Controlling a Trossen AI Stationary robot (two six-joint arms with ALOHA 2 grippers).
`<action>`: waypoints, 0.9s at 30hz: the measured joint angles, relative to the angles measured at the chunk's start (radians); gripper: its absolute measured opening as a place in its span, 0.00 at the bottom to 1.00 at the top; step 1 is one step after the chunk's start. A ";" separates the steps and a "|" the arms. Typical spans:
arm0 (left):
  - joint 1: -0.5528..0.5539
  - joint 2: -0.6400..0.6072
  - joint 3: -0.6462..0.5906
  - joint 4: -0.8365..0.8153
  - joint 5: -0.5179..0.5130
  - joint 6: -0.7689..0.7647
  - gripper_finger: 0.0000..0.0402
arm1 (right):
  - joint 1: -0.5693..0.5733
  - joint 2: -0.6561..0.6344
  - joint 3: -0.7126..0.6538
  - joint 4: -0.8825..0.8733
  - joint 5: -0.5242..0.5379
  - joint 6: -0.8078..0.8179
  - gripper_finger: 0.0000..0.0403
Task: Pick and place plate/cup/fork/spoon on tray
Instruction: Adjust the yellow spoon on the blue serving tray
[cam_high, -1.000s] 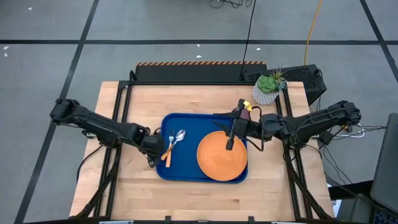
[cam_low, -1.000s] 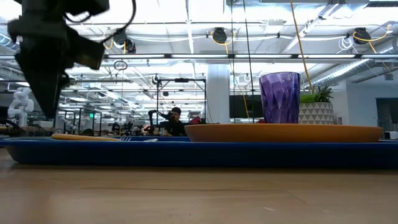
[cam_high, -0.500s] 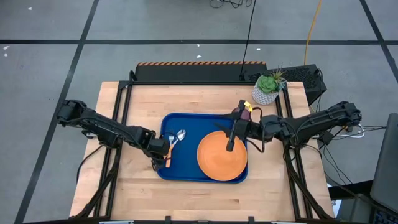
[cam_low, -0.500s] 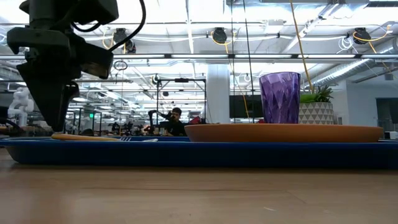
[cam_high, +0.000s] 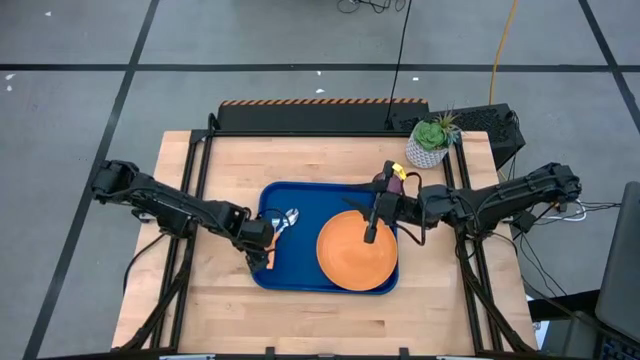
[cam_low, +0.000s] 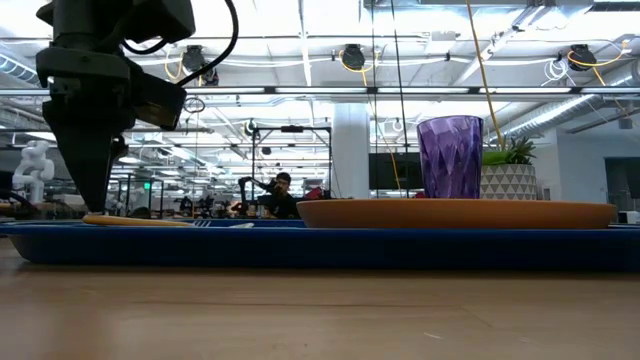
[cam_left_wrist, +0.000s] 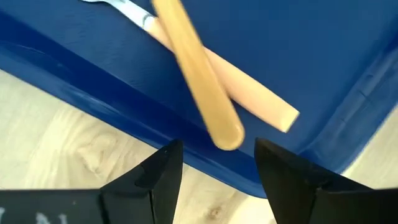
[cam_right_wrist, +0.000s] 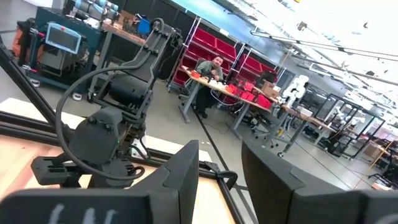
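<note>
Fork (cam_left_wrist: 242, 102) and spoon (cam_left_wrist: 196, 78) lie crossed on the blue tray (cam_left_wrist: 311, 43), just ahead of the left gripper (cam_left_wrist: 217, 163), fingers spread and empty; a straight lift clears them best. The right gripper (cam_high: 371, 235), also parted, hangs over the plate (cam_high: 350, 258).

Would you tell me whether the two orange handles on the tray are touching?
Touching: the left wrist view shows one orange handle lying crossed over the other handle on the blue tray.

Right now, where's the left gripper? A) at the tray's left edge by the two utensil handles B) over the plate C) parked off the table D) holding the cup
A: the left gripper hangs open at the tray's left lip, the two orange handles lying crossed just beyond its fingers.
</note>
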 joint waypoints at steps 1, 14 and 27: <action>0.000 0.000 0.000 0.004 0.010 0.006 0.50 | 0.000 0.000 0.000 0.000 0.000 0.000 0.28; 0.001 0.007 0.000 0.049 0.039 0.052 0.50 | 0.000 0.000 0.000 0.000 0.000 -0.001 0.28; 0.019 0.080 -0.002 0.068 0.067 0.099 0.50 | 0.000 0.015 0.001 0.006 -0.003 -0.002 0.28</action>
